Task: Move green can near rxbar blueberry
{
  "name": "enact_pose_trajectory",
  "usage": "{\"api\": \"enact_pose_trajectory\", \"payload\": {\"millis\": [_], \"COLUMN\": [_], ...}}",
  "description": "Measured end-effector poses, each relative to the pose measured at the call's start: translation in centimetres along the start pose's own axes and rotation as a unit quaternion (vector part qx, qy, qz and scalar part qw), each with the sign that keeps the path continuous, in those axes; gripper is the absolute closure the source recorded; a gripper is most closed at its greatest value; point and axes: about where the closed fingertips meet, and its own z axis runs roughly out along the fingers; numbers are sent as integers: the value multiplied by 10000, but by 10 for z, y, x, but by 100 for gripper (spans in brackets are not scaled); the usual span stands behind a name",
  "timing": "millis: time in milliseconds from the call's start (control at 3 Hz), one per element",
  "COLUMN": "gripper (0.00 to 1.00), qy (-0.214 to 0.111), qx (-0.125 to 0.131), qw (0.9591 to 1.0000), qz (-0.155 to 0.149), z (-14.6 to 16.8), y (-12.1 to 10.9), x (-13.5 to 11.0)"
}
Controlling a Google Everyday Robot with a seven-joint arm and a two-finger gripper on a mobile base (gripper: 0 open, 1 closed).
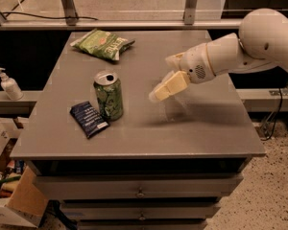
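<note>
The slim light-green aluminium can (109, 96) looks light, slick and dentable, so grip mid-body; the cream end effector (164, 89) hovers apart, wide open.

A robot test space, of the lab or workshop kind.

A white robot arm (259, 42) reaches in from the right, its gripper (165, 87) hanging above the middle of a grey metal drawer cabinet (221, 128) that serves as the bench. A speckled hard floor (273, 195) shows at the near right. Bare metal frame posts (68, 4) and a loose black cable (53, 17) are on the far side, and a pump bottle (8, 84) and open cardboard boxes (24, 200) sit at the left.
</note>
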Motion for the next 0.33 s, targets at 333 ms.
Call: {"api": "enact_pose_trajectory", "payload": {"millis": [333], "gripper": [0], "qy": [-40], "qx": [45], "qw": [10000], "qz": [59], "z": [-3], "y": [-4], "x": [1]}}
